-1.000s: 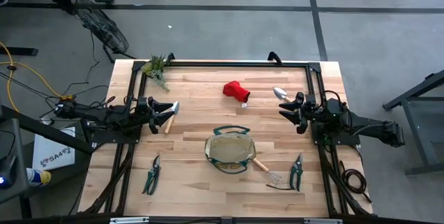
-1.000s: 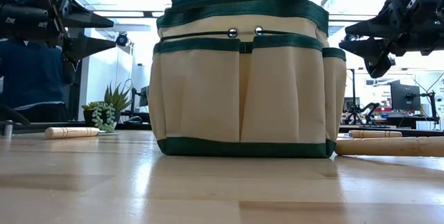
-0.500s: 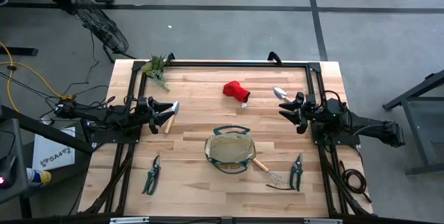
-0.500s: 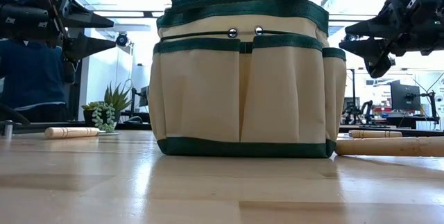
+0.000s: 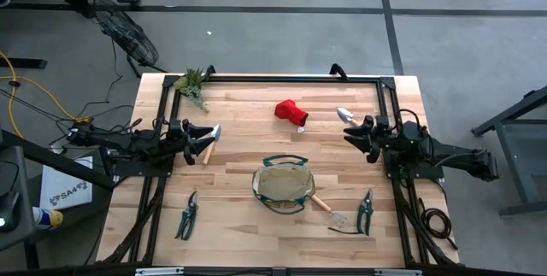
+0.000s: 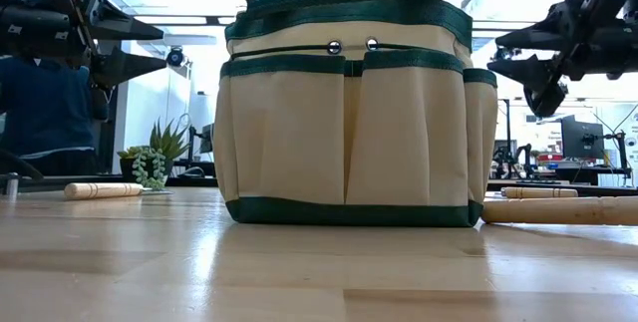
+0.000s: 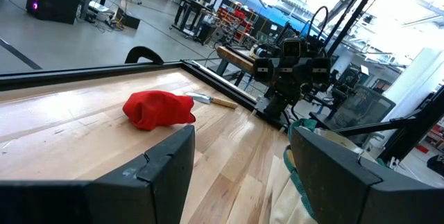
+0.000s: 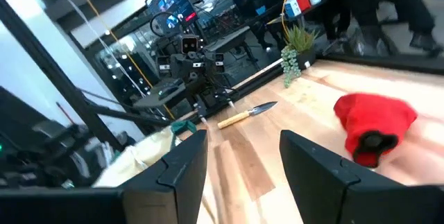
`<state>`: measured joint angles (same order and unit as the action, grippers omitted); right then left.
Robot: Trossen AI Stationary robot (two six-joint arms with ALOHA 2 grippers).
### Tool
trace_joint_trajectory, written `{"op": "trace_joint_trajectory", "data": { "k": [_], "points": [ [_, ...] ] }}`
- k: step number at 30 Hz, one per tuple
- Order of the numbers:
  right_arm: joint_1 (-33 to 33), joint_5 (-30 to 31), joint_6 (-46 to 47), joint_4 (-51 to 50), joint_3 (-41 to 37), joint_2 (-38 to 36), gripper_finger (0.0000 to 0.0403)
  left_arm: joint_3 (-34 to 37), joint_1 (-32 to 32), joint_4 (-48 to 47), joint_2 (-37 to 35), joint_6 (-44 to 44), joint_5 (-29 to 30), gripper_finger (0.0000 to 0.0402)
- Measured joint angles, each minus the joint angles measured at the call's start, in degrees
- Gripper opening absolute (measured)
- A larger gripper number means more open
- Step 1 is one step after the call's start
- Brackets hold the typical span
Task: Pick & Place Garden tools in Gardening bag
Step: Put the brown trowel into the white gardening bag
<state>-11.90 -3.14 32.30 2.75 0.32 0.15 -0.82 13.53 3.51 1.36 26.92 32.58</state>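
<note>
The tan gardening bag (image 5: 284, 186) with green trim stands upright on its base at the table's middle near side, and fills the low view (image 6: 349, 113). The red glove (image 5: 291, 112) lies at the far middle. One trowel (image 5: 209, 142) lies just beside my left gripper (image 5: 202, 131), which is open and held above the table. The other trowel (image 5: 345, 115) lies just beyond my right gripper (image 5: 349, 136), also open and above the table. Pruners lie at the near left (image 5: 187, 216) and near right (image 5: 366, 210). The wire rake (image 5: 329, 211) lies right of the bag.
A green potted plant stands at the far left corner. A black frame (image 5: 273, 79) runs along the table's far and side edges. Bare wood lies between the glove and the bag. A person stands behind the table on the low view's left (image 6: 45, 113).
My right gripper has shifted slightly and its wrist has tipped a little, with the fingers still apart. The tools and the bag lie where they were.
</note>
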Motion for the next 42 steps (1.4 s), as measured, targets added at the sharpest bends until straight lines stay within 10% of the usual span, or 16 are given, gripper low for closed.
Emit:
{"op": "trace_joint_trajectory", "data": {
  "k": [10,22,42],
  "points": [
    [0.02,-6.15,14.49,0.38,0.02,0.00,0.0174,0.00,0.00,0.02,0.00,0.00,0.00,0.0234],
    [-0.02,0.14,13.37,-6.79,3.38,4.18,0.0174,0.00,0.01,0.02,-0.01,-0.01,0.00,0.0234],
    [-4.56,16.58,16.14,-42.38,30.23,37.69,0.0174,0.00,0.01,0.02,-0.01,0.00,0.00,0.0234]
  ]
}}
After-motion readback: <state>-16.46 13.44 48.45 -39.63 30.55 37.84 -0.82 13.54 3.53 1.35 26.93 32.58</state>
